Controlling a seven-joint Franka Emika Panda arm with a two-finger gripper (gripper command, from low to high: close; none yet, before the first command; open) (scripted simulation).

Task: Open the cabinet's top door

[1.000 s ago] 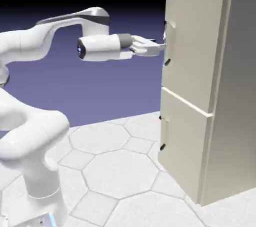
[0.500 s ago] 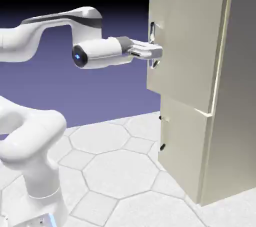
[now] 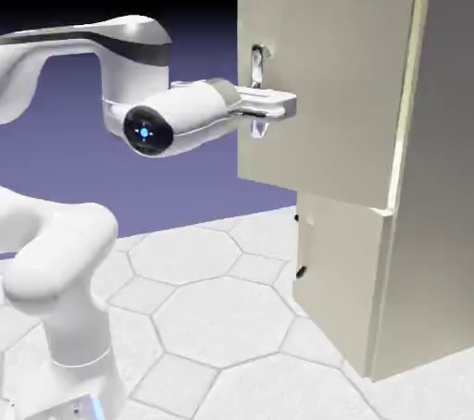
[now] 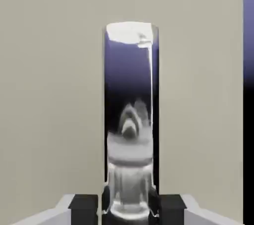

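The white arm (image 3: 176, 117) reaches from the exterior view's left toward the cabinet, its gripper (image 4: 130, 210) closed around the top door's handle (image 4: 130, 120), one finger tip on each side. The handle is upright, slim and shiny, and the hand crosses it below its upper end. Behind it the top door (image 3: 333, 85) stands partly open, swung out from the cabinet (image 3: 430, 196) toward the exterior view's left; its face hides the inside, so the contents cannot be told. Below, the lower door (image 3: 338, 279) is shut, its own handle (image 3: 300, 272) near the exterior view's left edge of the panel. The top door's free edge juts well beyond the lower door, with open air under the overhanging part and beside that edge. In the hand view the edge runs upright, apart from the handle, with the blue-violet backdrop (image 4: 248, 30) past it. Pale patterned floor (image 3: 222, 316) spreads between the arm's base and the cabinet
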